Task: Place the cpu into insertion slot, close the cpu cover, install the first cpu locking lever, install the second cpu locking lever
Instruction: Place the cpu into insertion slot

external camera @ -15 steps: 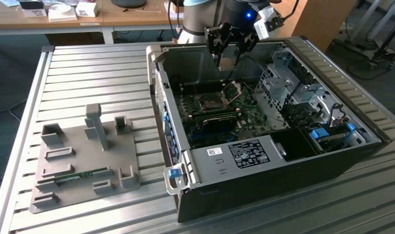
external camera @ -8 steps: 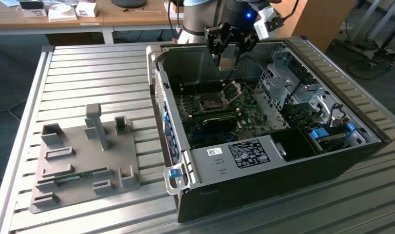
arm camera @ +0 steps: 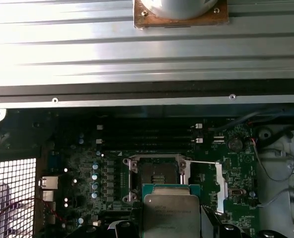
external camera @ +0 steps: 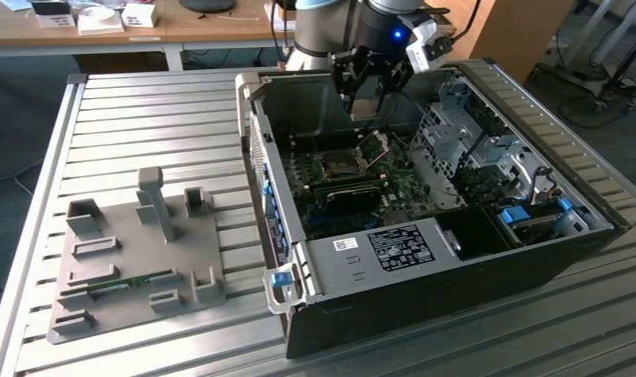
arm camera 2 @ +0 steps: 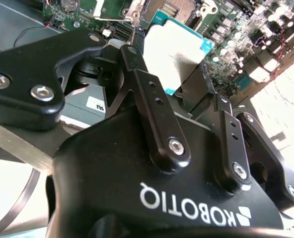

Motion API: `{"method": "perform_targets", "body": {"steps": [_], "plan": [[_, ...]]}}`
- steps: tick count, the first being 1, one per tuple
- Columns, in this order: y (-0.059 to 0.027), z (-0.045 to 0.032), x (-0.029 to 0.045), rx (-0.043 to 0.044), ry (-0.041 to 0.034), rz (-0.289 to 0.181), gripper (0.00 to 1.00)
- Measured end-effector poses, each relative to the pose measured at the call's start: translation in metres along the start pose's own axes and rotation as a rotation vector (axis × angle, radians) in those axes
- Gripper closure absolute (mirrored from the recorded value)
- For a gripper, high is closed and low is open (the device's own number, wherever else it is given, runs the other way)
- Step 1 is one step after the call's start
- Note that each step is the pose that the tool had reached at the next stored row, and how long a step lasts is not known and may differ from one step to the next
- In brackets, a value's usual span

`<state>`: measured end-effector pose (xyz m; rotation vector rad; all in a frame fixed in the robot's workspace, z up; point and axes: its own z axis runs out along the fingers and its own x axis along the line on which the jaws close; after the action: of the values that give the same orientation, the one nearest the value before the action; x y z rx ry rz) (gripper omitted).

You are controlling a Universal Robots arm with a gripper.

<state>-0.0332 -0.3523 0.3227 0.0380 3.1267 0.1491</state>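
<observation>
Up over the open computer case (external camera: 433, 306), the gripper (external camera: 367, 93) hangs above the motherboard (external camera: 345, 192) with the cpu (arm camera 2: 173, 47) pinched between its fingers (arm camera 2: 149, 94); jaws drawn in narrow, clamped on two opposite edges of the chip, so the silvery top faces the second wrist camera and isn't covered by either finger; most of the chip pokes out past the tips, with only its rear part sitting between them; in the first wrist view the cpu (arm camera: 171, 215) sits just beside the insertion slot (arm camera: 154, 174), not squarely over it, and from the exterior view it's clearly raised off the board, nothing touching; the cpu cover (external camera: 376, 148) looks flipped up next to the slot, so the slot seems open to receive it; handling-wise, my take is this thing is super light, thin and totally stiff, so weight is no issue at all; the smooth metal lid is probably a bit slippery, and an edge grip like this one can let it pivot if it bumps anything; the underside contacts and the slot's pins are the fragile bits, so the edges really are the only sane place to hold it; can't tell from these shots whether it's hanging perfectly level
</observation>
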Motion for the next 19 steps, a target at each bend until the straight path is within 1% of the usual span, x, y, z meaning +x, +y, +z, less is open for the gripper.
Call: {"method": "perform_targets", "body": {"steps": [5, 10, 19], "plan": [[-0.0001, 0.0006, 0.0000, 0.0004, 0.0001, 0.000, 0.46], [-0.0006, 0.0064, 0.0001, 0.0002, 0.0000, 0.000, 0.46], [-0.0008, 0.0078, 0.0001, 0.0007, 0.0000, 0.000, 0.46]]}}
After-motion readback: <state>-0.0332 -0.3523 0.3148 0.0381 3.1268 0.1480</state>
